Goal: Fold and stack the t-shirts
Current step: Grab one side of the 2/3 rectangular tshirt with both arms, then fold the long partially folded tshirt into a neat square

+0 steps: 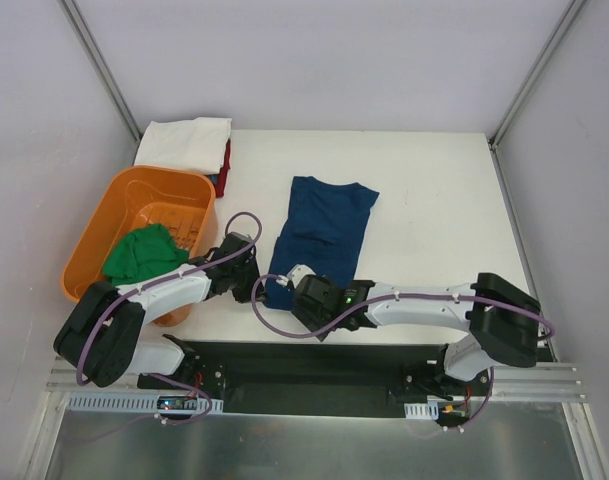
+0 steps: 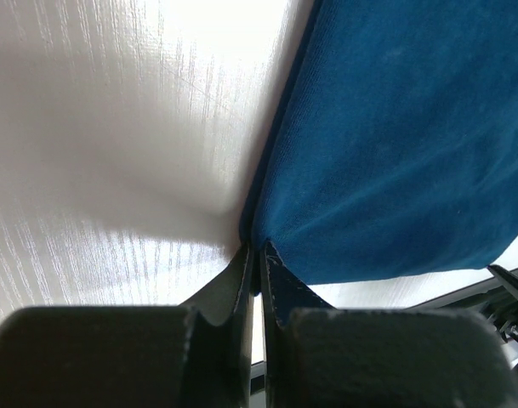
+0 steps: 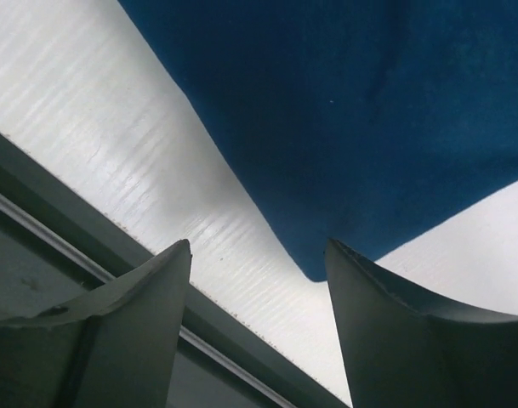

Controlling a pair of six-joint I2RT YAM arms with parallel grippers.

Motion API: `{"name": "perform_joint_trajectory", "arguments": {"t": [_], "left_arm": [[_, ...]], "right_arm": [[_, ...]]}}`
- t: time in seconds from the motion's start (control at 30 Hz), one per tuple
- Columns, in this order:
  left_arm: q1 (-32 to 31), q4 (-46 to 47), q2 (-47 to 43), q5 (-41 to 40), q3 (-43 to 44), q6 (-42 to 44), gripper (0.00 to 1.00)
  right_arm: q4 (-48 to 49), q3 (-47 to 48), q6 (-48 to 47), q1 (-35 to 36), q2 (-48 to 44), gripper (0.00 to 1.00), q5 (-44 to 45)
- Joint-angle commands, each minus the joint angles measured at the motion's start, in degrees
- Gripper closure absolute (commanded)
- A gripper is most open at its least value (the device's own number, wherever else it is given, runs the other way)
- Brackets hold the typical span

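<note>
Far left, your orange tub (image 1: 92, 232) overhangs the table's left edge, with the green t-shirt (image 1: 142, 252) bunched in its near half. Behind the tub, at the far left corner, the folded white t-shirt (image 1: 184, 142) sits on the red t-shirt (image 1: 224, 166); only a strip of red shows along the right side.

Your left gripper (image 2: 257, 255) is just right of the tub, its fingers pressed together and pinching the near left edge of the navy t-shirt (image 1: 324, 230). The cloth puckers at the tips.

The navy t-shirt lies flat mid-table. Its long sides run near to far, and its near hem is close to the table's near edge.

Your right gripper (image 3: 259, 246) is at that near hem with its fingers spread. A rounded hem corner pokes into the gap, and the black rail is just behind.

Right of the shirt, bare white table (image 1: 434, 200) runs out to the right edge, and the right arm lies along the near edge.
</note>
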Motion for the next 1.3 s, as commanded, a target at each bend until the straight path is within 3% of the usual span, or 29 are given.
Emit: {"name": "perform_joint_trajectory", "arguments": {"t": [0.0, 0.23, 0.4, 0.43, 0.57, 0.73, 1.03, 1.27], "left_arm": [[-0.57, -0.56, 0.47, -0.92, 1.21, 0.91, 1.00], [-0.57, -0.56, 0.12, -1.19, 1.21, 1.00, 1.00], [-0.57, -1.09, -0.58, -1.89, 1.12, 1.17, 1.00], [-0.57, -1.26, -0.67, -1.89, 1.12, 1.09, 1.00], [-0.57, -2.06, -2.85, -1.71, 0.68, 1.00, 1.00], [-0.57, -4.69, -9.27, -2.77, -1.42, 0.65, 1.00], [-0.66, -14.26, -37.46, -0.74, -4.07, -1.46, 1.00], [-0.66, -17.09, -41.98, 0.66, -1.35, -1.72, 1.00]], "right_arm": [[0.40, 2.19, -4.38, -0.35, 3.78, 0.34, 2.87], [-1.01, 1.93, -3.59, -0.70, 8.00, 0.49, 5.78], [-1.80, 1.93, -2.36, -0.71, 11.34, 0.83, 3.86], [-1.98, 2.19, -2.18, -0.62, 11.61, 0.99, 3.24], [-1.72, 1.76, -1.57, -0.36, 10.74, 0.99, 1.39], [-2.59, 1.67, 0.09, 1.58, 3.28, 0.99, -0.98], [-1.81, 3.07, 3.62, 3.25, -9.39, 0.99, -17.66], [-3.29, 4.39, 2.83, 2.64, -15.81, 0.99, -21.63]]}}
